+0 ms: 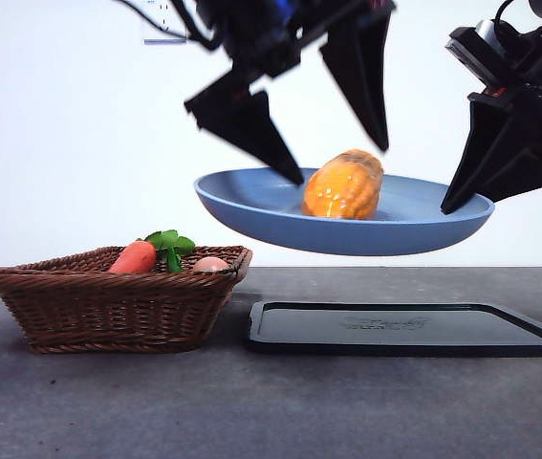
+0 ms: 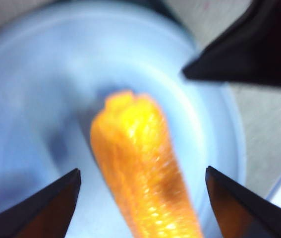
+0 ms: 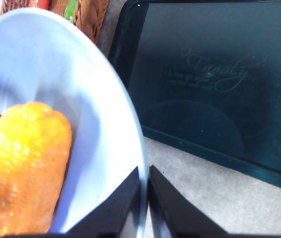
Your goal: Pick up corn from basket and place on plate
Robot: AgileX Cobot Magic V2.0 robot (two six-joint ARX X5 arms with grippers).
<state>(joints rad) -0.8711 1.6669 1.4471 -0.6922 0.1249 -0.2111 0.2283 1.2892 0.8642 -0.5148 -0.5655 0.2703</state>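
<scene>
The right end effector [image 3: 144,198] clamps the plate [image 1: 251,206] rim aloft; the left end effector [image 2: 140,198], spread apart, straddles the delivered corn [image 1: 343,185].

Front view evenly lit against a bright white backdrop. Left wrist view blurred throughout; corn [image 2: 142,173] shows glare.
</scene>
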